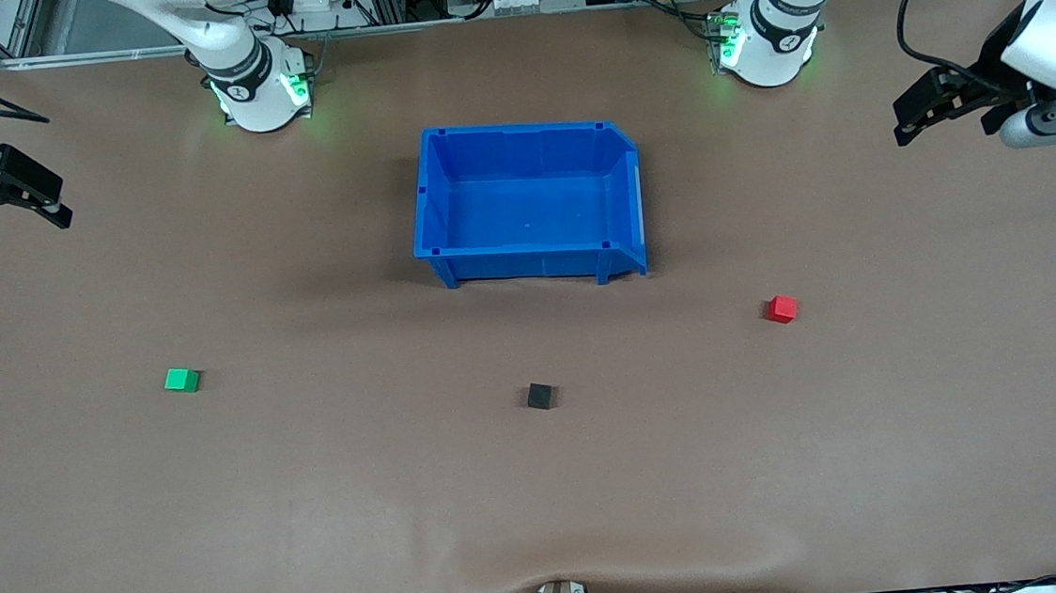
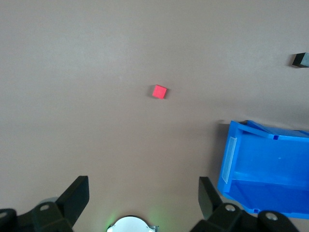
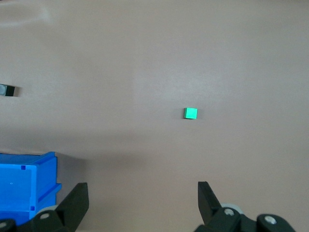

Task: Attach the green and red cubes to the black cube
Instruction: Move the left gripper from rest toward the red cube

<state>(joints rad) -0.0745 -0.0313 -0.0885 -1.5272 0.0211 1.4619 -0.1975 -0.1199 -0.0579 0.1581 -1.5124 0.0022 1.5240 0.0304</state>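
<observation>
While both arms wait high at the table's ends, no cube is taken yet. The left gripper, at the upper right of the frame, and the right gripper, at the upper left, are both released and empty. The black cube lies at lower centre, the green cube and red cube well apart from it. I judge the task is at its start; next, each gripper must descend over its cube.
</observation>
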